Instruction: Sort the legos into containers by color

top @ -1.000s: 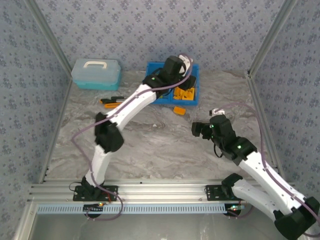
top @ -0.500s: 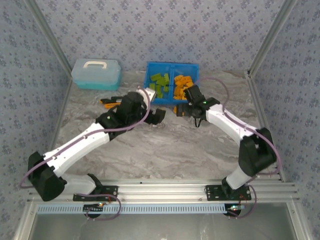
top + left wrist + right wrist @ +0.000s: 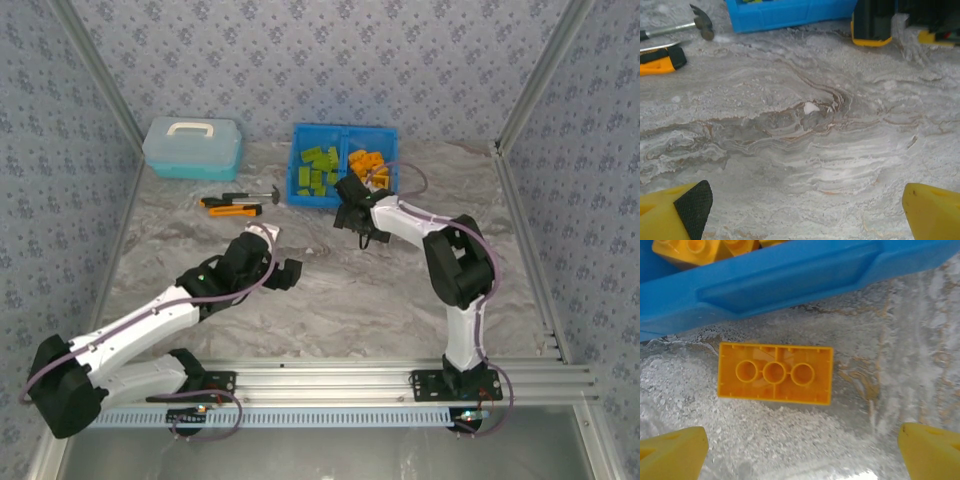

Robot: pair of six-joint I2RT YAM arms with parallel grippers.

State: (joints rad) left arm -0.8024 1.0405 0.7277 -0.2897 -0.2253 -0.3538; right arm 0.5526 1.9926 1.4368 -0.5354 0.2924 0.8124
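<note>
Lego brick (image 3: pixel 775 373), orange, upside down on your counter (image 3: pixel 900 365), centre frame, just below the blue bin (image 3: pixel 790 280) wall, right pincer (image 3: pixel 802 452) spread, empty, tips at both lower corners beneath it.

- Even, bright light is given from above; shadows are cast softly.
- Mild glare is seen on the table (image 3: pixel 840 175).
- Near fingertips (image 3: pixel 672 450) are blurred.

Grey marbled table (image 3: pixel 330 290) bore blue divided plastic bin (image 3: pixel 790 16), teal lidded box (image 3: pixel 192 148), orange-black knife (image 3: pixel 232 210), small hammer (image 3: pixel 247 196), upturned orange brick (image 3: pixel 775 373).
</note>
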